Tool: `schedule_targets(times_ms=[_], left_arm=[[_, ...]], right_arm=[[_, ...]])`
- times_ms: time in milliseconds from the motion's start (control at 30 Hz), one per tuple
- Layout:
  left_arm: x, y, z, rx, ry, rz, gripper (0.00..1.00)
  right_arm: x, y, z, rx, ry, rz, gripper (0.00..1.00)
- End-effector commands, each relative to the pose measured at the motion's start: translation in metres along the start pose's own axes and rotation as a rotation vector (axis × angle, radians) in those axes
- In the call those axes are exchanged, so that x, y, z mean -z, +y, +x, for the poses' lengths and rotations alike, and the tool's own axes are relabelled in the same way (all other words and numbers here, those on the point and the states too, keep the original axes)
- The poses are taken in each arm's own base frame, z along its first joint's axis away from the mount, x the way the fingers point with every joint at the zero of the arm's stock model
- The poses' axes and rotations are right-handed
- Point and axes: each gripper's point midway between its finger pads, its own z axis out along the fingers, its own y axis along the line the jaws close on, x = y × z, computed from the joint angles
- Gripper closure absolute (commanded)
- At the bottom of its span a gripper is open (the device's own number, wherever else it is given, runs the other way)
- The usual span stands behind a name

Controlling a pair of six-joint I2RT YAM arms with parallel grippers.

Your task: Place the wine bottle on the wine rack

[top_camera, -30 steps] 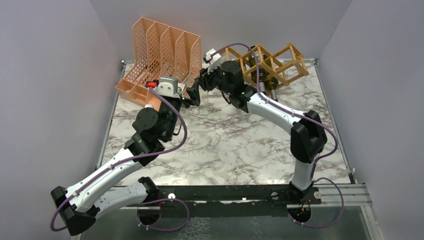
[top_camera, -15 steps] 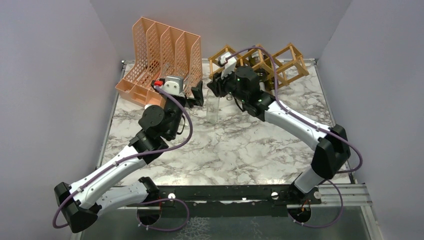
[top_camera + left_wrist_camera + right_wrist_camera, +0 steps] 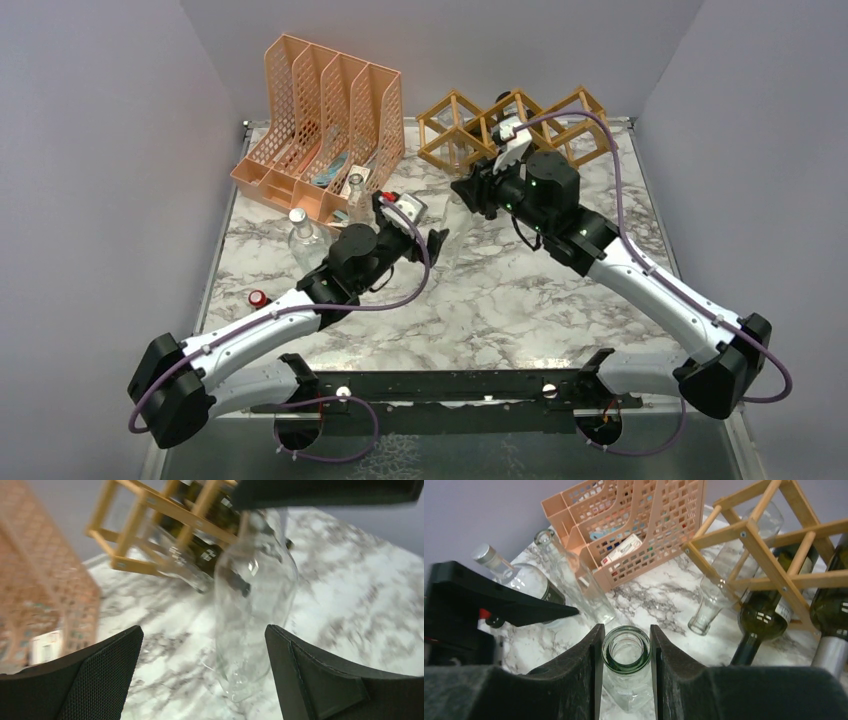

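Observation:
The wine bottle point(image 3: 626, 652) is clear glass with a green-tinted mouth. My right gripper point(image 3: 626, 630) is shut on its neck and holds it roughly upright over the marble table. In the top view the right gripper point(image 3: 468, 195) is just in front of the light tan wooden wine rack point(image 3: 510, 125). My left gripper point(image 3: 437, 243) is open and empty, with the bottle's body point(image 3: 255, 610) just beyond its jaws. The rack point(image 3: 769, 545) holds dark green bottles point(image 3: 759, 620).
A peach mesh file organizer point(image 3: 325, 110) stands at the back left. Two clear bottles point(image 3: 305, 235) point(image 3: 355, 195) stand in front of it. A red cap point(image 3: 257, 298) lies at the left. A clear bottle point(image 3: 706, 607) lies in the rack's left end.
My right gripper has carried the bottle right and nearer, away from the organizer. My left arm has swung right and down toward the table's middle, its jaws open to the left of the bottle.

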Motion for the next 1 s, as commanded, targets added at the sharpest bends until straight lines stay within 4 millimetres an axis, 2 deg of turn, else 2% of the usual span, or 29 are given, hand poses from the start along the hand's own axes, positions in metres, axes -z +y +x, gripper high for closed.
schedule_targets(times_ms=[0, 67, 233, 433, 633, 733, 867, 967], left_arm=[[-0.002, -0.064, 0.022, -0.024, 0.020, 0.360, 0.01], [-0.005, -0.072, 0.032, -0.025, 0.038, 0.404, 0.01], [-0.014, -0.078, 0.047, -0.010, 0.056, 0.421, 0.01], [-0.006, -0.104, 0.050, 0.006, 0.009, 0.575, 0.01], [-0.007, -0.113, 0.052, 0.000, -0.016, 0.628, 0.02], [-0.002, -0.119, 0.047, -0.007, -0.048, 0.673, 0.03], [0.009, -0.130, 0.039, -0.022, -0.095, 0.761, 0.09], [0.016, -0.136, 0.037, -0.038, -0.117, 0.807, 0.19]], right_arm=[[0.027, 0.002, -0.007, -0.056, -0.027, 0.006, 0.99], [0.036, 0.003, -0.006, -0.063, -0.024, 0.000, 0.99], [0.059, 0.008, -0.010, -0.063, -0.043, -0.031, 0.99], [0.081, 0.016, -0.020, -0.040, -0.085, -0.082, 0.99], [0.104, 0.041, -0.035, 0.033, -0.142, -0.233, 0.99], [0.115, 0.054, -0.038, 0.085, -0.160, -0.316, 0.99], [0.125, 0.063, -0.038, 0.131, -0.163, -0.377, 0.99], [0.130, 0.064, -0.038, 0.154, -0.159, -0.392, 0.99]])
